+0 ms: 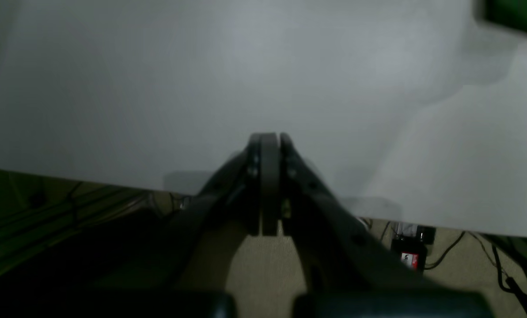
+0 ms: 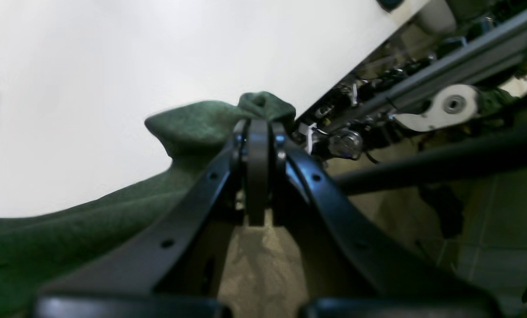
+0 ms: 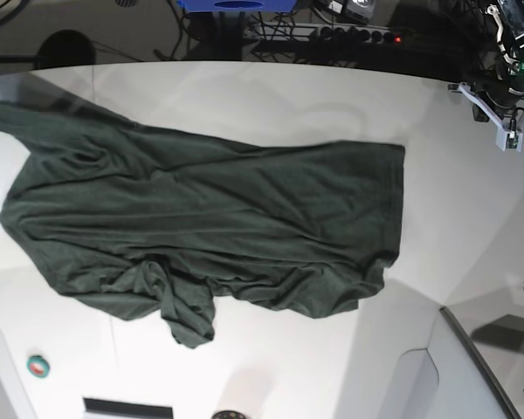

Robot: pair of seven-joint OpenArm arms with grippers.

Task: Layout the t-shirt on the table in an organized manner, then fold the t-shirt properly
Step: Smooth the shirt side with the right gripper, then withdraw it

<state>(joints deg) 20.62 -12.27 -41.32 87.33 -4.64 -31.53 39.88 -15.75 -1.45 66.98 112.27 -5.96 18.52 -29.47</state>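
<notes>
Base view, glossy white table [image 3: 271, 96], green t-shirt [image 3: 201, 218]

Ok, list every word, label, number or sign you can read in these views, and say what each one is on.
No text can be read in any view.
Red and white label on a dark box on the floor, left wrist view: print is there, but too blurred to read.
T-shirt: plain, no print.
Table: no markings.
</notes>
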